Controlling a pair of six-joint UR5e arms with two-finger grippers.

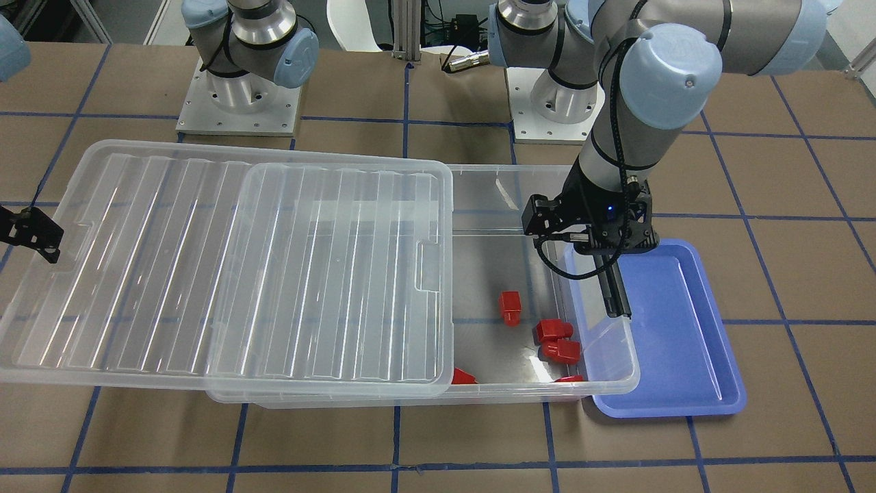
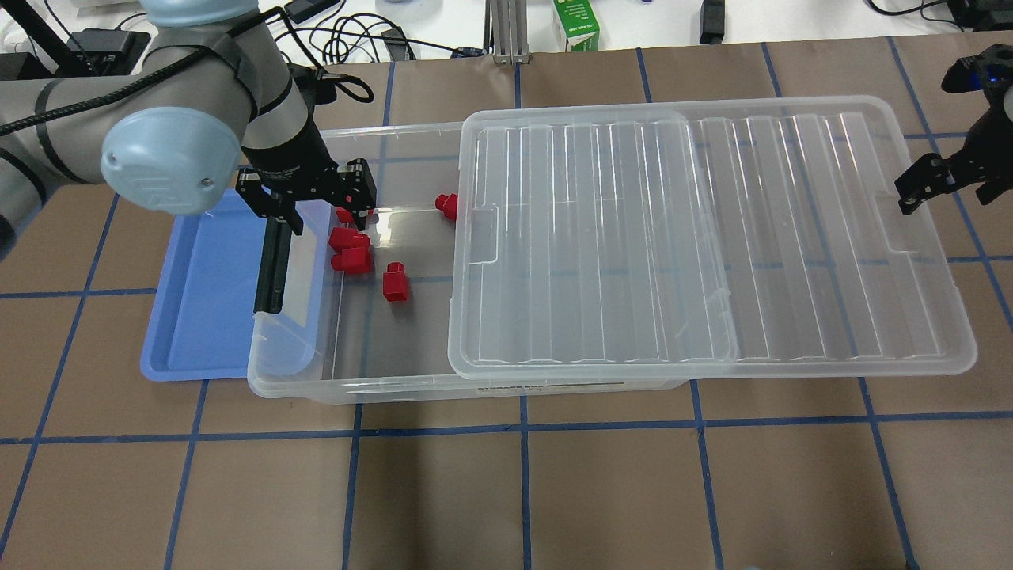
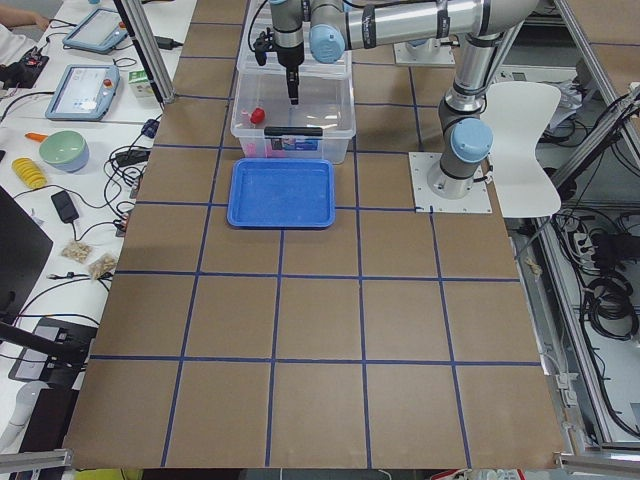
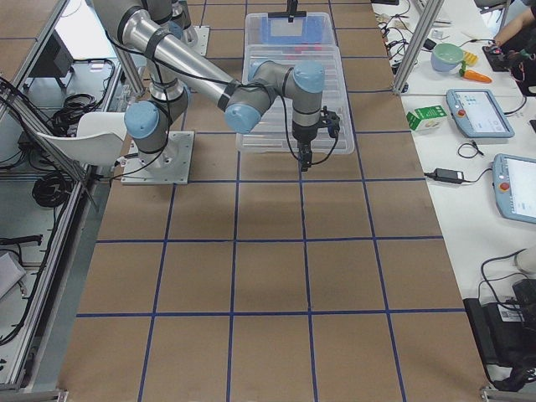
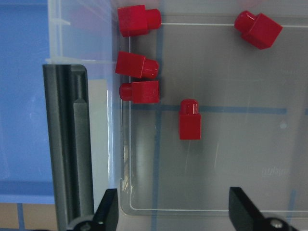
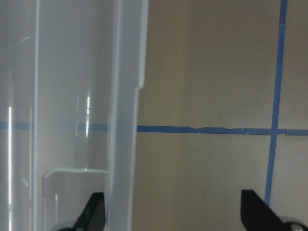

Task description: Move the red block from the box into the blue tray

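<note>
1. Box [image 2: 396,389]: a large bin of translucent clear plastic with rounded corners. It stands on the table [image 2: 554,491], a matt brown surface gridded with blue tape.
2. Lid [image 2: 712,237]: clear plastic with parallel moulded ribs. It rests on the box, offset toward the robot's right and overhanging that end. The left part of the box is uncovered.
3. Latch bar [image 5: 67,144]: a dark, grooved, straight bar lying across the rim at the uncovered end.
4. Blue tray [image 2: 198,317]: a shallow periwinkle rectangle of smooth plastic with a raised rim and rounded corners. It sits just beside the uncovered end, and one of its edges shows through the box rim. Nothing lies in it.
5. Red block [image 5: 189,119]: glossy bright red, squarish, with a narrower rounded stub on one end. It lies alone on the box floor.
6. Four further red blocks [image 5: 137,65] of the same shape also lie on the box floor. Three are grouped near the wall on the latch side and one lies apart.
7. Left end effector [image 5: 175,211]: above the uncovered part of the box, jaws spread wide, holding nothing.
8. Right end effector [image 6: 173,207]: at the lid's far overhanging edge, jaws spread wide and empty. One fingertip is over the lid rim, the other over the table.
</note>
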